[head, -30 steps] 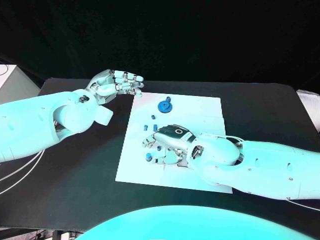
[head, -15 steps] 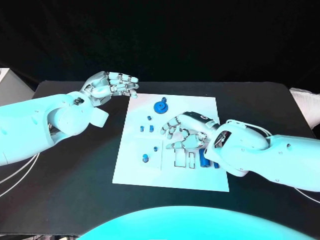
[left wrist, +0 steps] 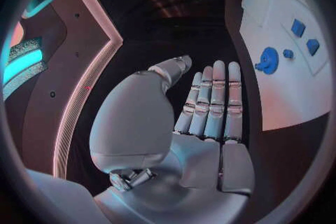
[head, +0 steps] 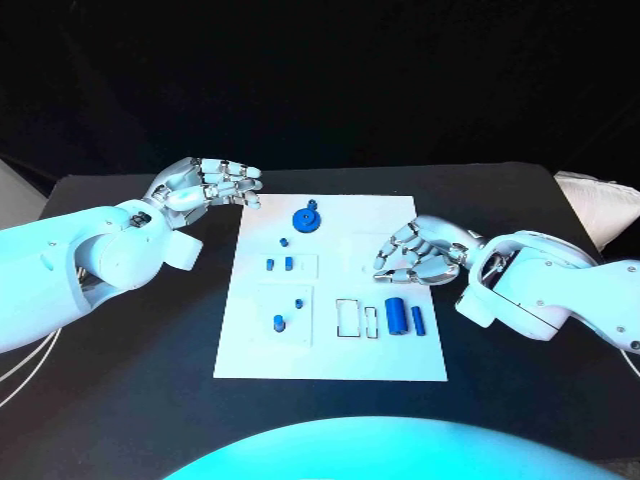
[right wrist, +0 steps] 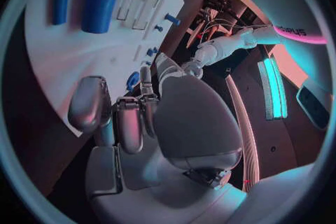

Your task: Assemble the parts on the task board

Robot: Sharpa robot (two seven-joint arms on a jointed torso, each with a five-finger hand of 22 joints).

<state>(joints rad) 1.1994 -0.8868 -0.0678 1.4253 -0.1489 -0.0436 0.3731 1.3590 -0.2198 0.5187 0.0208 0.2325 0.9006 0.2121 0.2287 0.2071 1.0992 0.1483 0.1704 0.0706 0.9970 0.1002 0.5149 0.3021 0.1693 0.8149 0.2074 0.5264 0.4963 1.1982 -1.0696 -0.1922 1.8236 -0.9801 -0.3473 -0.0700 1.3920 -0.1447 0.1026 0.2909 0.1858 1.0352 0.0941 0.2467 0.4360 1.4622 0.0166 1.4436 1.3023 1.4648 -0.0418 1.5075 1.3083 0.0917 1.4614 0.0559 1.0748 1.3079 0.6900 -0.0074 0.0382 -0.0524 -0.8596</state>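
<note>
The board (head: pixel 335 350) lay mid-frame with two blue cylinders (head: pixel 397 315) lying at its right centre beside two rectangular outlines, a gear (head: pixel 307 217) near its top edge and small pegs (head: pixel 278 265) left of centre. Within the last second the right hand (head: pixel 414 255) had drawn off the board's middle to its right edge, fingers curled and holding nothing, which uncovered the cylinders and suggested a placement was finished. The left hand (head: pixel 205 185) hovered empty and half-curled at upper left, off the board, and nothing blocked the remaining parts.

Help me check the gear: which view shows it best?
Head view: the blue gear lies unobstructed on the board's far end. Left wrist view shows it clearly but distorted; right wrist view shows a sliver behind fingers.
</note>
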